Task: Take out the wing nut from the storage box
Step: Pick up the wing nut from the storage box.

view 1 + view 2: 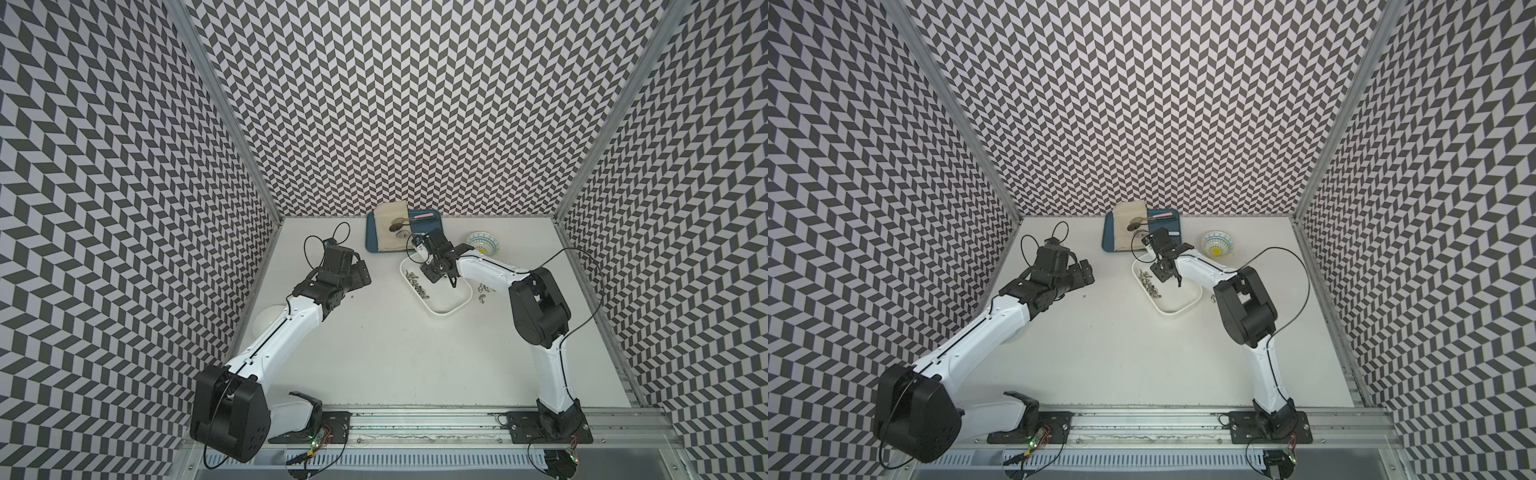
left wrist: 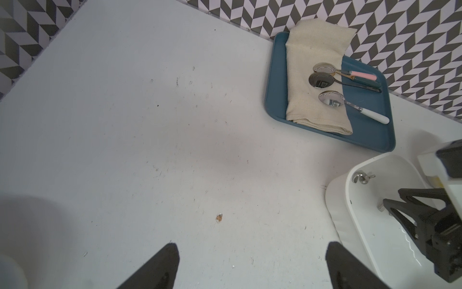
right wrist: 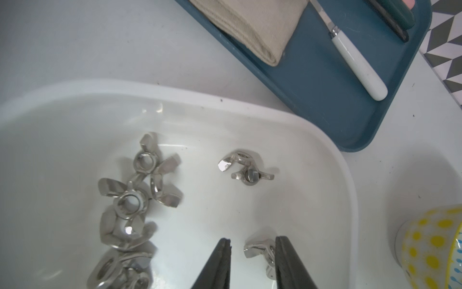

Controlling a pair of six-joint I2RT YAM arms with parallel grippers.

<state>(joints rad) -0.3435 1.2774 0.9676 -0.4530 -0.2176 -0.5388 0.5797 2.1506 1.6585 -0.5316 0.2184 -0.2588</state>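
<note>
The storage box is a shallow white tub right of the table's middle. Inside it lie several steel wing nuts: a cluster along one side, a pair farther in, and a single wing nut. My right gripper reaches down into the box. It is open a little, and the single nut lies between its fingers, against one of them with a gap to the other. Over bare table to the left, my left gripper stands wide open and holds nothing.
A dark-blue tray with a beige cloth and three spoons stands at the back wall. A patterned bowl sits behind and to the right of the box. A few loose wing nuts lie on the table right of the box. Patterned walls enclose the table.
</note>
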